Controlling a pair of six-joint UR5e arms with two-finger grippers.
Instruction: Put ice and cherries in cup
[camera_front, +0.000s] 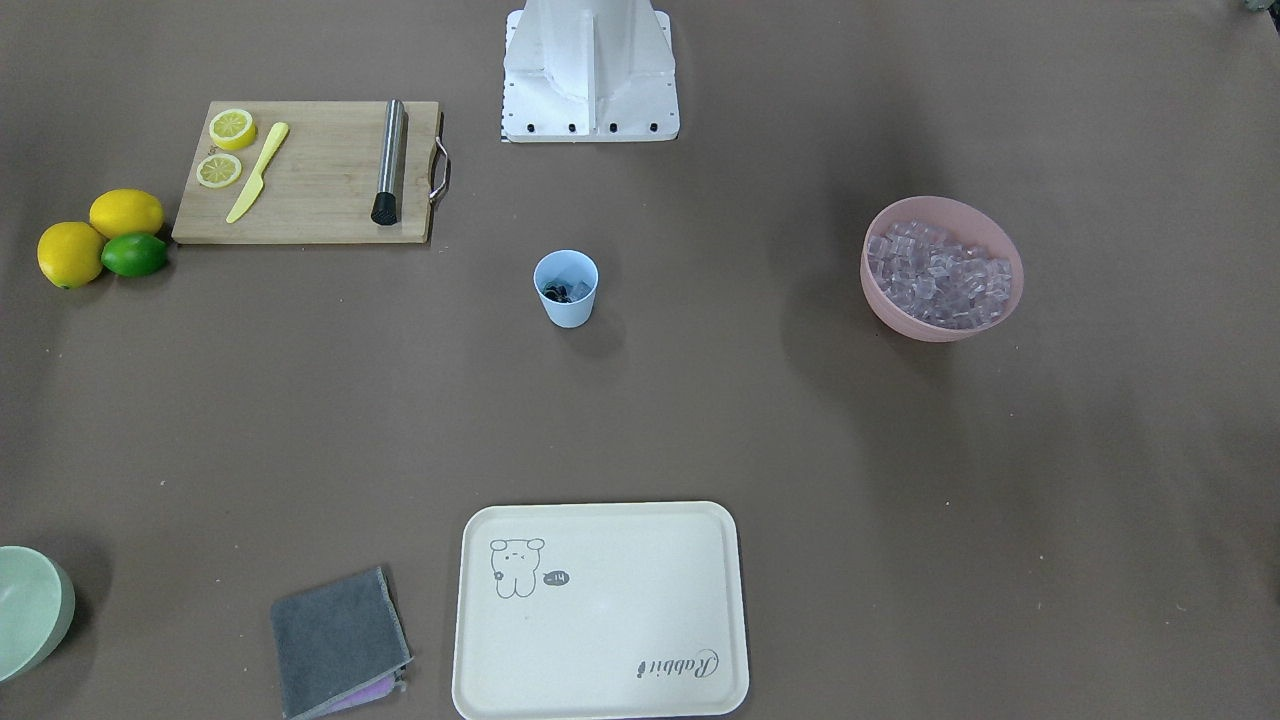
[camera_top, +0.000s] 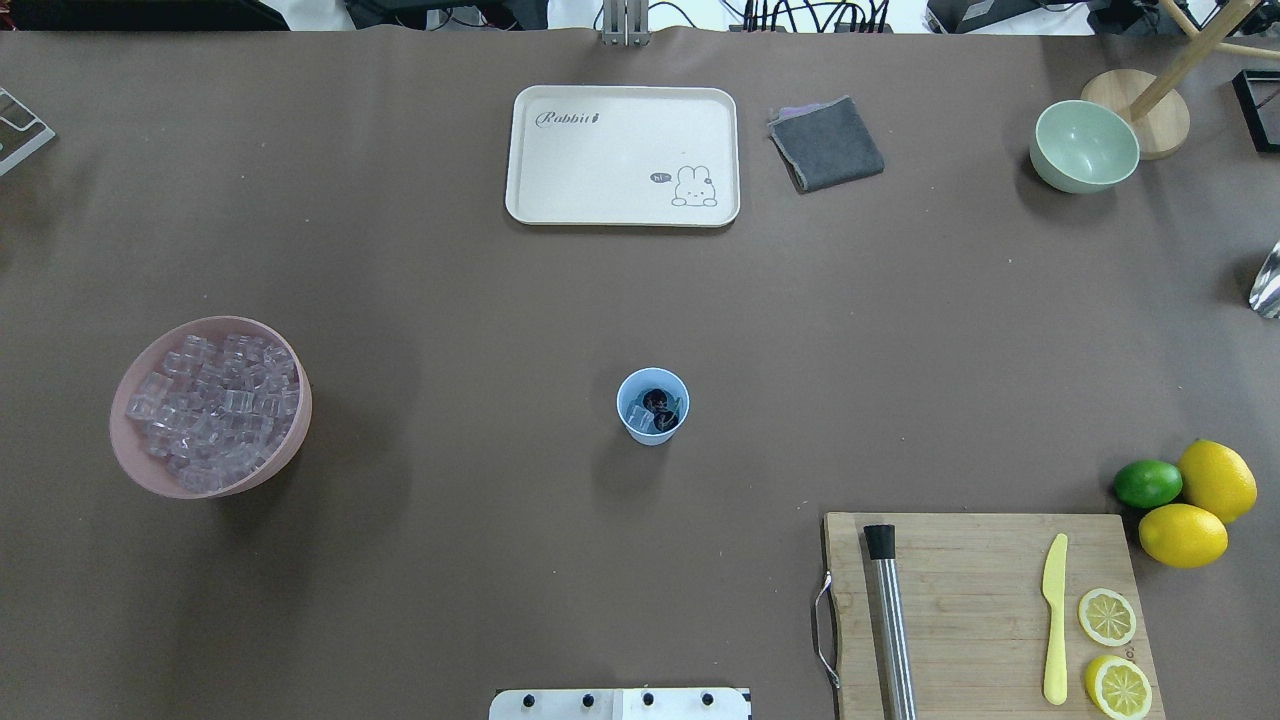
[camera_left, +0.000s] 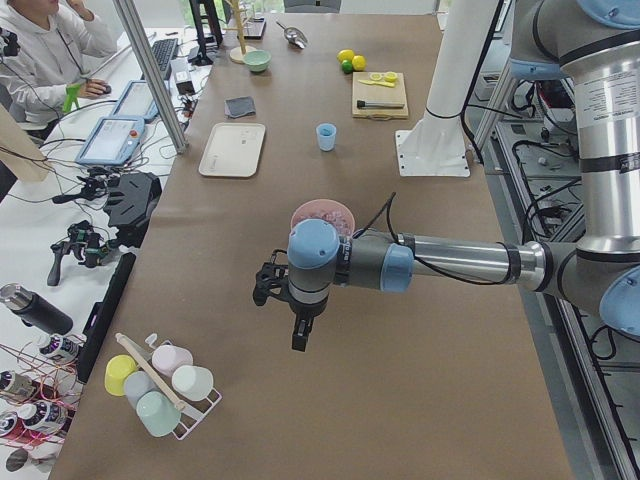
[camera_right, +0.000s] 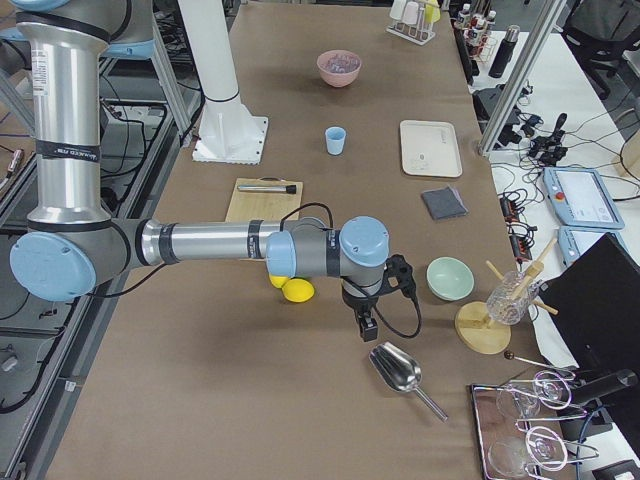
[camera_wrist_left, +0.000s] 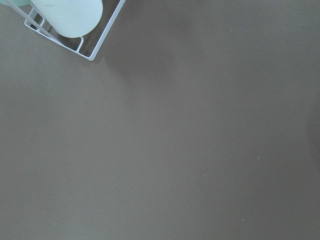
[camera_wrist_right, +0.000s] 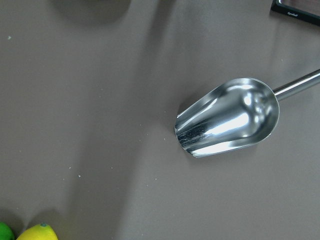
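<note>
Closest to the overhead camera is the white base plate (camera_top: 620, 703), dead centre. Way off to the left, the left gripper (camera_left: 299, 338) hangs over bare table (camera_top: 450, 300). Only a side view catches it, so I can't tell how its jaws stand.

Next is the pink bowl (camera_top: 303, 415) heaped with ice (camera_top: 210, 410). The cubes are hard, slick and tiny, and I'd guess they squirt out of a pinch, so scoop them.

In the middle, the cup (camera_top: 652, 432) stands upright, well apart from everything, with cherries (camera_top: 657, 402) and a cube inside. It looks light and tippy, so hold it round the wall. Cherries roll, so the stem's your handle.

Far right, the right gripper (camera_right: 366, 326) hangs high above the metal scoop (camera_wrist_right: 227, 117), which lies on the table. Same deal here, I can't tell how wide it is.
</note>
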